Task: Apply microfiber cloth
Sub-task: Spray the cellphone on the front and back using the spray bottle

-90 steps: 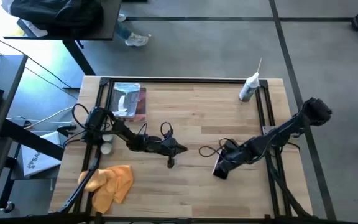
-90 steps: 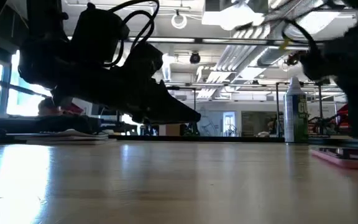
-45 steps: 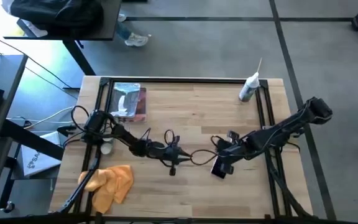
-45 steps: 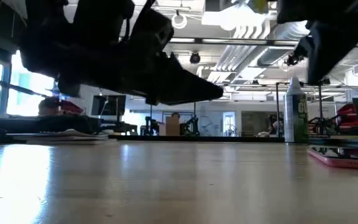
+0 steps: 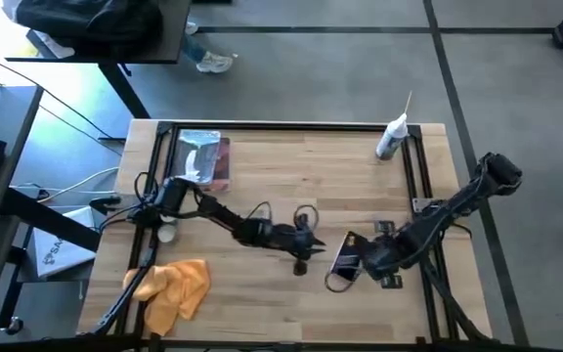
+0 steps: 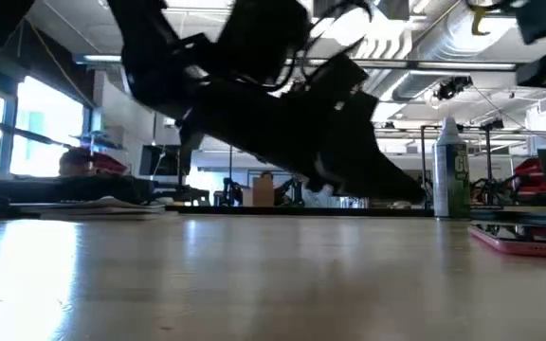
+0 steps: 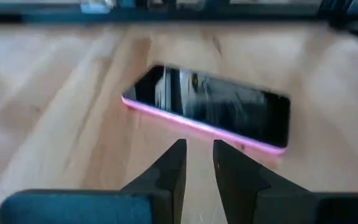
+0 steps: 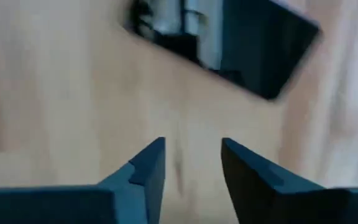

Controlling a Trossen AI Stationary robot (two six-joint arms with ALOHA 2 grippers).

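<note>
Both my grippers hang empty over the phone; the cloth lies apart at the near left corner.

Nearest me, the cloth (image 5: 172, 290) sits crumpled on the table (image 5: 291, 303), touched by neither arm. My left gripper (image 7: 196, 163) hovers mid-table with its fingers a narrow slit apart, gripping nothing, the pink-edged phone (image 7: 211, 108) just ahead of it. My right gripper (image 8: 192, 163) is a little wider open, also empty, near the phone's other side. Farther back, a silvery packet (image 5: 203, 159) lies at the left and a spray bottle (image 5: 391, 137) stands at the right; its label is too blurred to read.
</note>
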